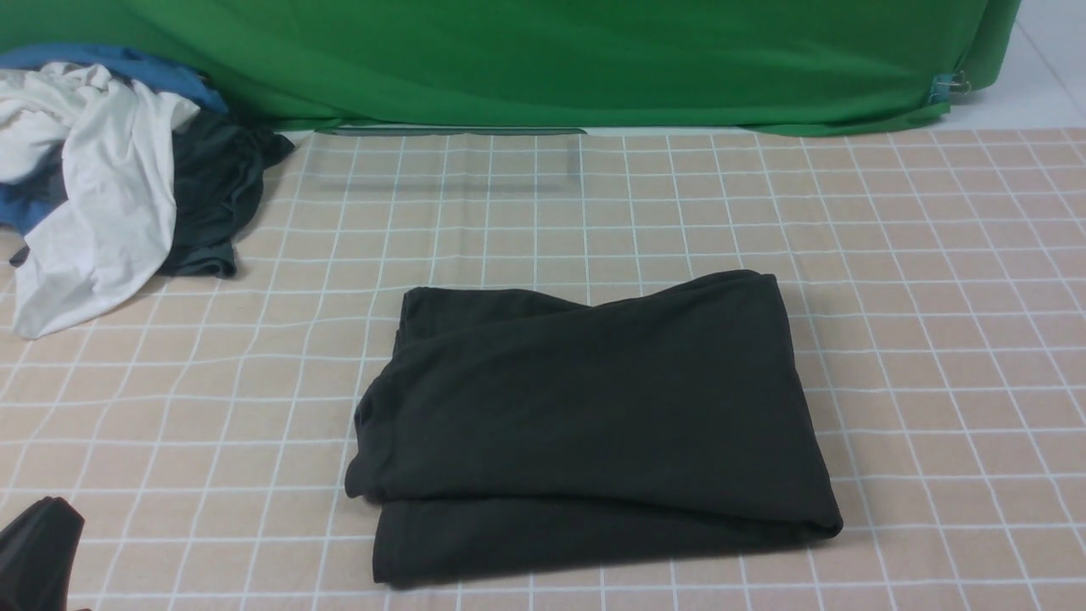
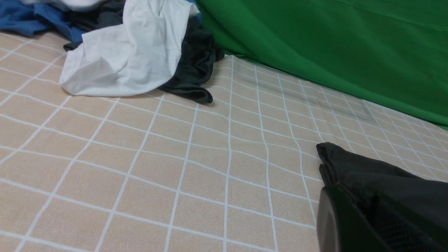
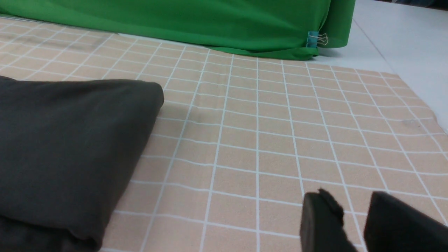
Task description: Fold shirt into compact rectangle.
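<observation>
The black shirt [image 1: 594, 407] lies folded into a rough rectangle in the middle of the checked cloth, with its print and neck label hidden. Its top layer sits slightly askew over a lower layer that shows along the near edge. My left gripper [image 1: 38, 543] is at the near left corner, well clear of the shirt. In the left wrist view both of its fingers [image 2: 336, 220] show, shut together, with a corner of the shirt [image 2: 364, 168] beyond them. My right gripper [image 3: 350, 201] hovers open and empty over bare cloth beside the shirt [image 3: 70, 140].
A pile of other clothes sits at the far left: a white shirt [image 1: 93, 195], a dark grey garment [image 1: 212, 195] and blue fabric [image 1: 127, 64]. A green backdrop [image 1: 543, 59] runs along the far edge. The checked cloth's edge [image 3: 420, 98] lies to the right.
</observation>
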Robot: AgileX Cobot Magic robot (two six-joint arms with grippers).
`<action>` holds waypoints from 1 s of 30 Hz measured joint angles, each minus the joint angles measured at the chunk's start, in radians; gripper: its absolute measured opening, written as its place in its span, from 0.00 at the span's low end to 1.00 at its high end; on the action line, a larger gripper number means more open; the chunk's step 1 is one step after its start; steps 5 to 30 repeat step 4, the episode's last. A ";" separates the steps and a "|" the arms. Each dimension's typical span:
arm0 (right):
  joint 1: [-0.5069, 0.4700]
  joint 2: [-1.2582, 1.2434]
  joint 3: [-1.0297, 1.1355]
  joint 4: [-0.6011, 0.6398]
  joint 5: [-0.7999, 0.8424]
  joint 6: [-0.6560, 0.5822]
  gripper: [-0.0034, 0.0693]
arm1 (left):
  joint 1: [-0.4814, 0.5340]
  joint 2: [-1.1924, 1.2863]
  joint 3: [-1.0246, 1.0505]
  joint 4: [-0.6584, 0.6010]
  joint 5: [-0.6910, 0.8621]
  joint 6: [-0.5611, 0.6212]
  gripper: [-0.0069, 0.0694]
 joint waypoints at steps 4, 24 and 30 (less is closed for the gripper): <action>0.000 0.000 0.000 0.000 0.000 0.000 0.37 | 0.000 0.000 0.000 0.000 0.000 0.001 0.11; 0.000 0.000 0.000 0.000 0.000 0.000 0.37 | 0.000 0.000 0.000 0.000 0.000 0.001 0.11; 0.000 0.000 0.000 0.000 0.000 0.000 0.37 | 0.000 0.000 0.000 0.000 0.000 0.001 0.11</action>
